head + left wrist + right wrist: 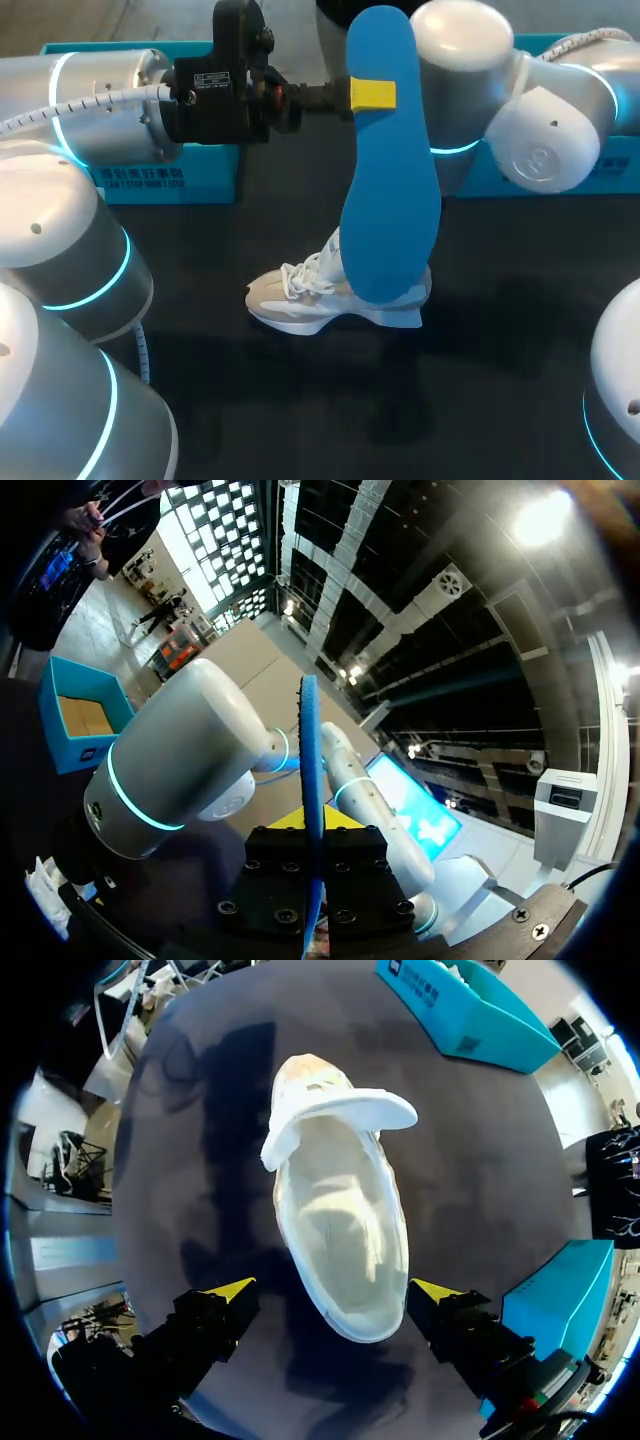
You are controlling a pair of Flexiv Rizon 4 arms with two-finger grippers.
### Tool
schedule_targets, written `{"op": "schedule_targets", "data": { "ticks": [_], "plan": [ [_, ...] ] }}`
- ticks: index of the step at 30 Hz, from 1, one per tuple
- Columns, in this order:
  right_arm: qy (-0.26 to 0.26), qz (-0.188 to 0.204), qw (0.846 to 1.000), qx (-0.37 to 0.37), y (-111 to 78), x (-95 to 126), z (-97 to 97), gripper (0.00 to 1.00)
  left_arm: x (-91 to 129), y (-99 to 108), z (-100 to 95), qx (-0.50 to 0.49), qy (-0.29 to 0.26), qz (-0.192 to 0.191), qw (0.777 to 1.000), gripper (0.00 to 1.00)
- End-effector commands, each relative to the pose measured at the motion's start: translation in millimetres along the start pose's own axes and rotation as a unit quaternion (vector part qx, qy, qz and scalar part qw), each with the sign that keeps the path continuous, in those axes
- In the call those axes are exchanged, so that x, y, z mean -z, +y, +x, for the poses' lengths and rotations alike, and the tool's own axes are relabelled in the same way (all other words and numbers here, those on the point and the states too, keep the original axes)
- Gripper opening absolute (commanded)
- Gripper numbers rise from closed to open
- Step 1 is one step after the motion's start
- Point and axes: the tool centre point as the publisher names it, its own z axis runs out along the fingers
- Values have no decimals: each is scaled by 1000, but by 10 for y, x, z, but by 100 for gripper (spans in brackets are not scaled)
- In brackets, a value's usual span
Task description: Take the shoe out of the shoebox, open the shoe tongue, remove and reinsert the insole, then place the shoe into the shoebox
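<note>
A blue insole [388, 180] hangs upright over the table, and my left gripper [372, 95] is shut on its upper part. In the left wrist view the insole [311, 770] stands edge-on between the fingers of the left gripper [312, 825]. Under the insole's lower end a white shoe [325, 298] lies on the black table. In the right wrist view my right gripper [333, 1290] hovers open above the shoe [340, 1210], with one yellow tip on each side of the heel opening. The tongue [340, 1112] is folded forward, and the inside of the shoe shows.
A teal shoebox [170, 180] stands at the back left, and a second teal box [600, 165] at the back right behind my right arm [470, 60]. Both boxes [470, 1015] [560, 1295] are to the right of the shoe in the right wrist view.
</note>
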Motion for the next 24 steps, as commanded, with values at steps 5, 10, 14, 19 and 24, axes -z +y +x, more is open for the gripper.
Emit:
{"op": "schedule_targets", "data": {
  "ticks": [5, 10, 14, 19, 24],
  "plan": [
    [0, 0, 1000, 0, 0, -13, 0, 100, 3, 14, -2, 0, -1, 0, 1000, 0],
    [0, 0, 1000, 0, 0, -13, 0, 100, 3, 14, -2, 0, -1, 0, 1000, 0],
    [0, 0, 1000, 0, 0, -13, 0, 100, 3, 14, -2, 0, -1, 0, 1000, 0],
    [-1, -1, 1000, 1, 26, -5, -44, 100, 3, 14, -2, 0, -1, 0, 1000, 0],
    [-9, 2, 1000, 19, 152, -10, -214, 100, 3, 14, -2, 0, -1, 0, 1000, 0]
  ]
}}
